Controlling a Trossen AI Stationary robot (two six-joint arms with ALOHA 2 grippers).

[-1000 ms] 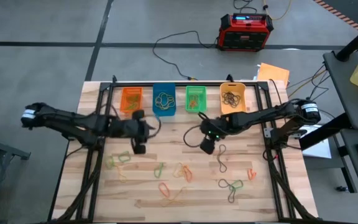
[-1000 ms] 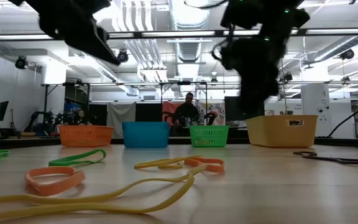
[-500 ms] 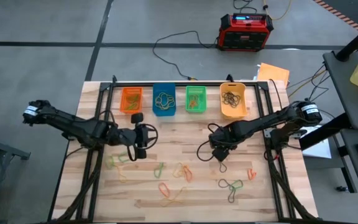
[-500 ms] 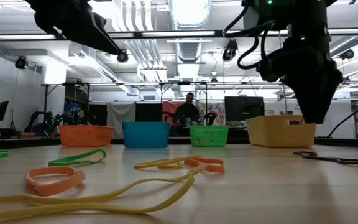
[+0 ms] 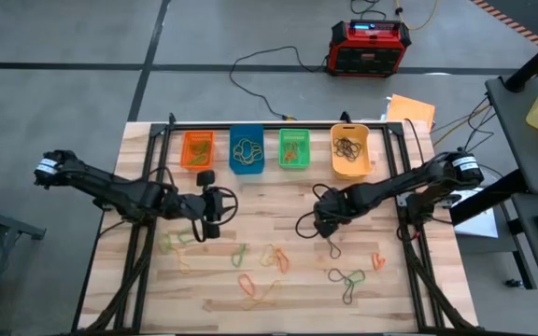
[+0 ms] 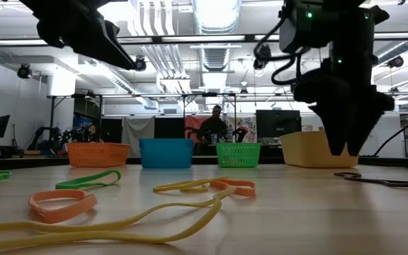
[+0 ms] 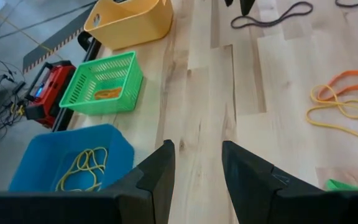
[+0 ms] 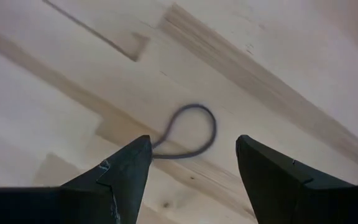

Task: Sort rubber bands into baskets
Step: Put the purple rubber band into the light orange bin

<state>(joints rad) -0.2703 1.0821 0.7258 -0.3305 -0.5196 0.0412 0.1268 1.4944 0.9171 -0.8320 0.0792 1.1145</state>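
Note:
Four baskets stand in a row at the table's far edge: orange [image 5: 197,149], blue [image 5: 247,151], green [image 5: 294,148] and yellow-orange [image 5: 350,149], each with rubber bands in it. A black rubber band [image 5: 332,240] lies flat on the wood. My right gripper [image 8: 192,142] hangs open just above it, pointing down, a finger on either side of its loop [image 8: 191,129], apart from it. My left gripper [image 5: 222,205] is open and empty, held high in front of the orange and blue baskets. Green [image 5: 180,239], orange [image 5: 275,258] and yellow [image 5: 261,299] rubber bands lie scattered toward the near edge.
A green and black tangle of bands [image 5: 348,278] and an orange band [image 5: 377,261] lie near the right front. Black frame rails [image 5: 148,224] run along both table sides. A red-and-black box [image 5: 369,47] with cables sits on the floor beyond the table. A person [image 6: 212,131] sits far behind.
My right gripper has moved toward the table's right and near edges and come down, rolling about its own axis, until it hangs over the black rubber band. My left gripper has hardly moved. No band has moved.

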